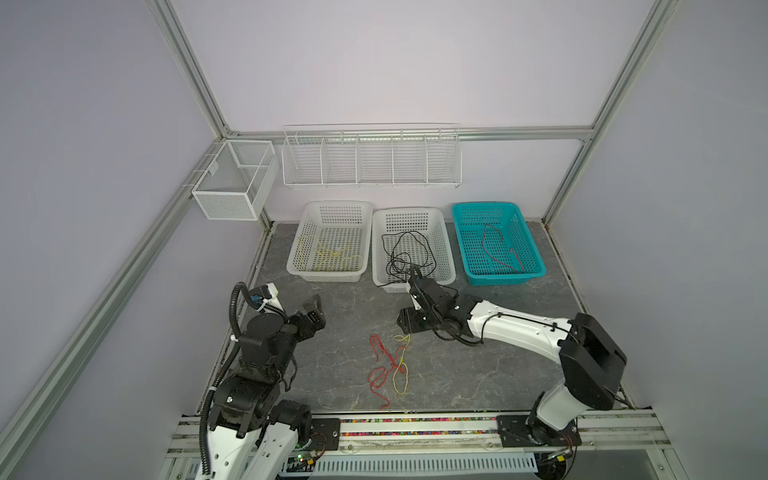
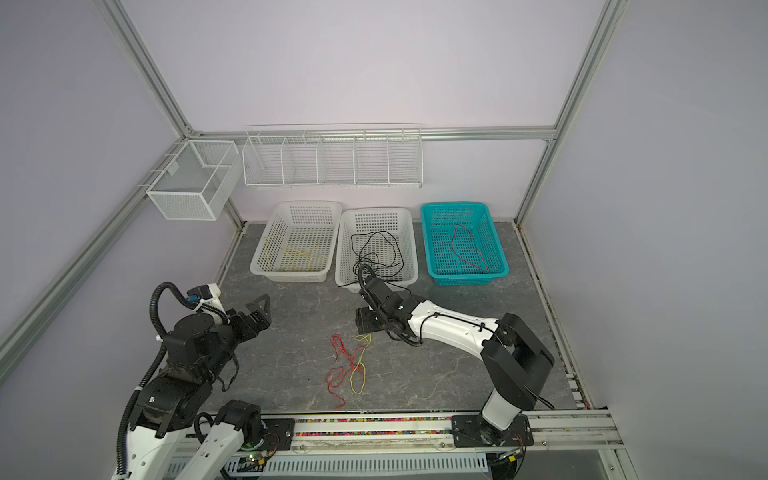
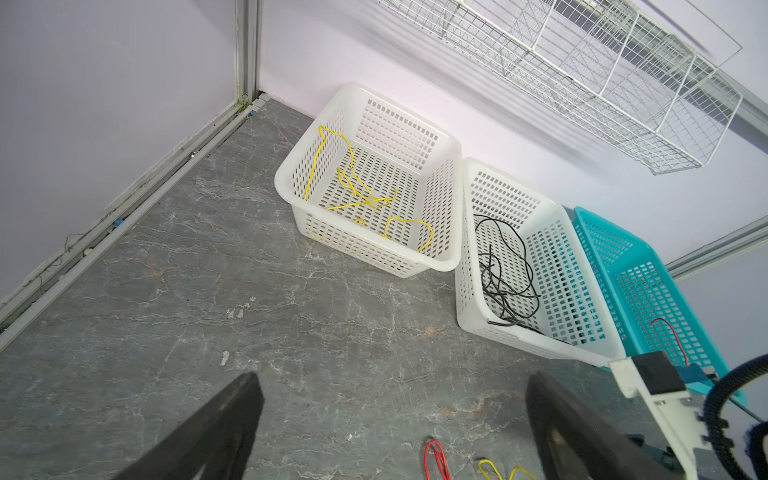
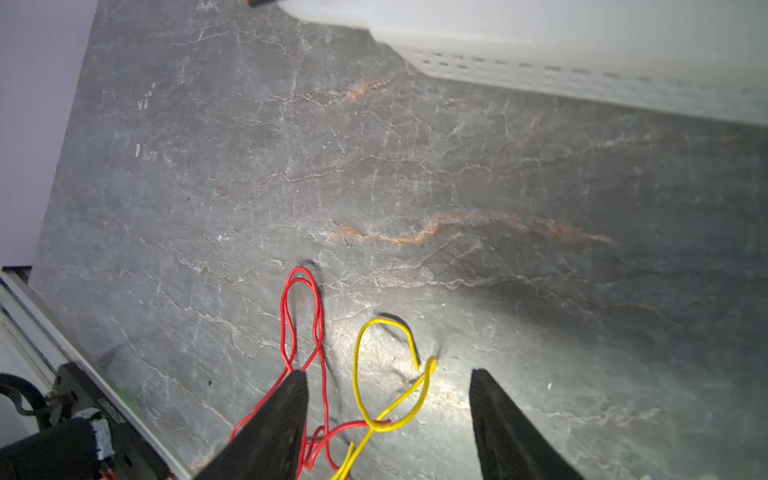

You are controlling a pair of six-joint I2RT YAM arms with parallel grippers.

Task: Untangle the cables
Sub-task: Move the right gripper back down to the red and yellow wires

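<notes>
The red cable (image 4: 320, 332) and yellow cable (image 4: 354, 370) are tangled on the tabletop (image 4: 415, 166) near the spread right end effector (image 4: 388, 376); the left end effector (image 3: 392, 374) is spread too. Only one strand should be pinched.

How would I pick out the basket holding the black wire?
Find the long white wire rack on the back wall; three baskets sit in a row on the table beneath it. Yours is the middle basket, white, with black cables looped inside, whereas the white basket on its left holds a yellow cable and the teal basket holds a red cable.
</notes>
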